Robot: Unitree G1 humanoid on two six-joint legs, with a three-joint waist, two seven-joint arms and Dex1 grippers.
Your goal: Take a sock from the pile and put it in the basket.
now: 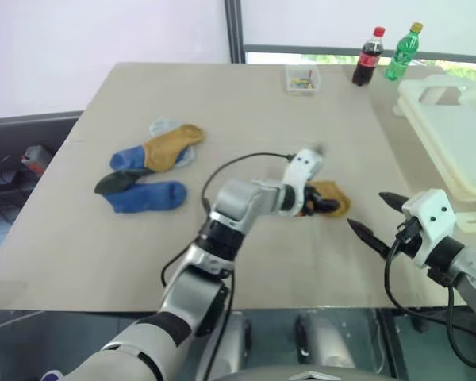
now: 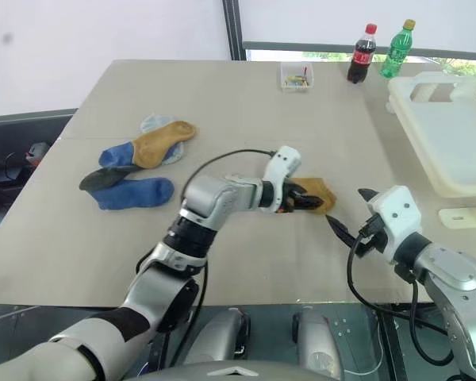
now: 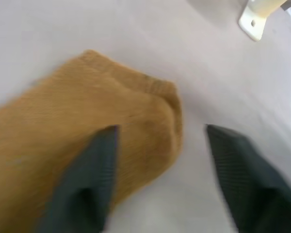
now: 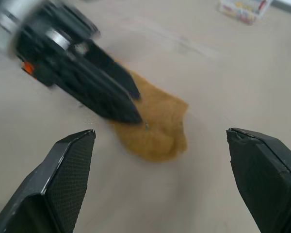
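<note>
My left pincer (image 1: pixel 324 205) covers the near half of the mustard sock (image 1: pixel 334 196), so I can't tell whether a finger rests on it or hovers just above. The basket (image 1: pixel 452 135) at two o'clock is cut off by the picture's edge. In the pile (image 1: pixel 147 167) at ten o'clock, the pale sock lies mostly buried. The small clear box (image 1: pixel 302 79) holds bits too small to name.

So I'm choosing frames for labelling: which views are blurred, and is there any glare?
Left wrist view: the mustard sock and the left gripper's fingers are soft. Right wrist view: the left gripper is smeared, while the right gripper's fingers are crisp. Left eye view: sharp except for the left gripper, which is somewhat blurred; the window strip behind the bottles is bright, but the table shows no glare.
</note>
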